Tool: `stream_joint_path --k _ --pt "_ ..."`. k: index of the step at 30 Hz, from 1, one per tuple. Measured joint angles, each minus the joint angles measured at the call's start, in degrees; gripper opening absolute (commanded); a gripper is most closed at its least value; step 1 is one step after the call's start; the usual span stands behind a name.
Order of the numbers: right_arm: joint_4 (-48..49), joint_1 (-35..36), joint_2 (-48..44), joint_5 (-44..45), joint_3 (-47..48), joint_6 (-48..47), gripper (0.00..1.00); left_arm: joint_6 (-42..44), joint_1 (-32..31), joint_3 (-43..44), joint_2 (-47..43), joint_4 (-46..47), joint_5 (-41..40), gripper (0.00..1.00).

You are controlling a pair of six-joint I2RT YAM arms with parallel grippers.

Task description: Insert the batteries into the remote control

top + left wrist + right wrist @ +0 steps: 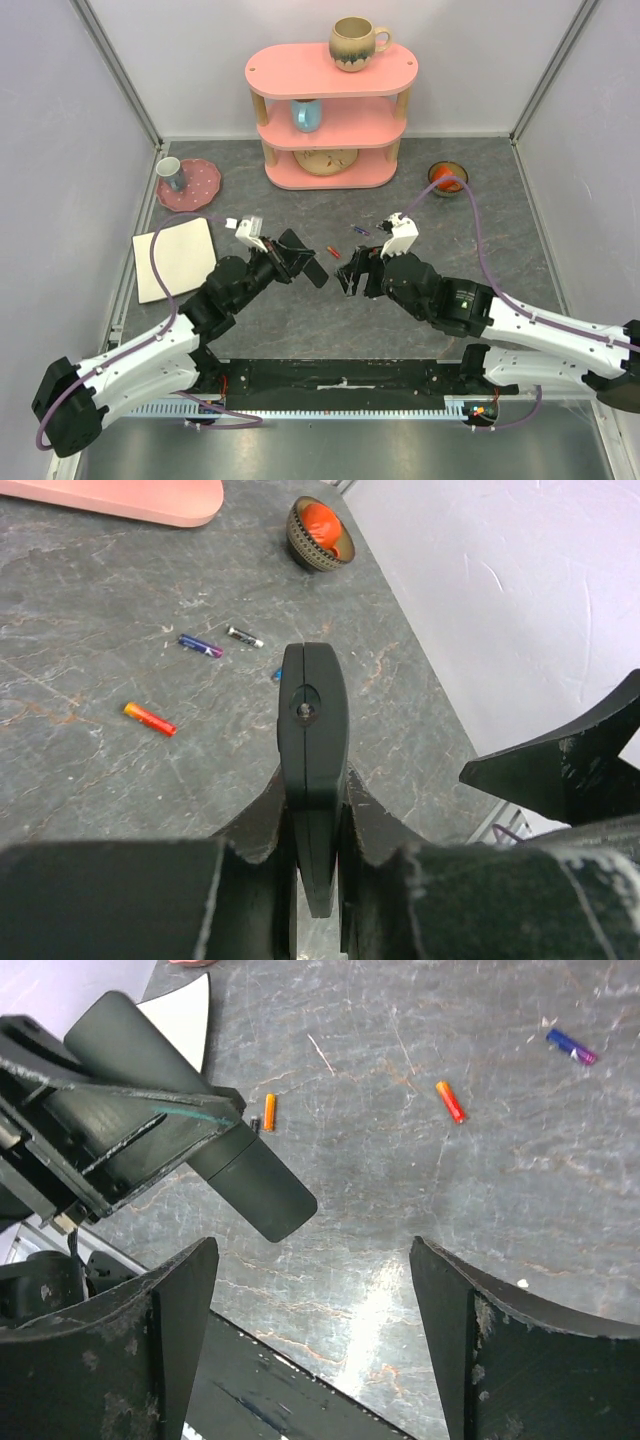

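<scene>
My left gripper (283,255) (312,780) is shut on the black remote control (308,265) (312,730) and holds it edge-up above the table. It also shows in the right wrist view (250,1175). My right gripper (350,275) (312,1250) is open and empty, just right of the remote's free end. Batteries lie on the table beyond: a red-orange one (333,250) (149,718) (450,1101), a purple one (357,229) (200,645) (572,1047), a dark grey one (244,636), and a blue one (277,673) half hidden behind the remote. An orange one (269,1112) lies under the remote.
A pink shelf (330,120) with a mug (355,43) stands at the back. A small bowl (448,178) (320,532) sits back right. A pink plate (190,185) with a cup and a white tile (175,258) lie at the left. Walls enclose three sides.
</scene>
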Motion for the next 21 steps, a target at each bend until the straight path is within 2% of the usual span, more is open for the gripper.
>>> stream_joint_path --k 5,13,21 --pt "4.15 -0.59 2.21 -1.18 -2.56 2.67 0.83 0.74 0.0 -5.51 -1.68 5.03 -1.46 0.02" --pt "8.57 -0.66 9.01 -7.89 -1.62 -4.74 0.95 0.26 0.04 0.13 0.04 -0.59 0.74 0.02" --pt "17.29 -4.13 -2.4 -11.78 -13.49 -0.35 0.97 -3.08 0.07 0.2 -2.67 0.96 2.29 0.02"
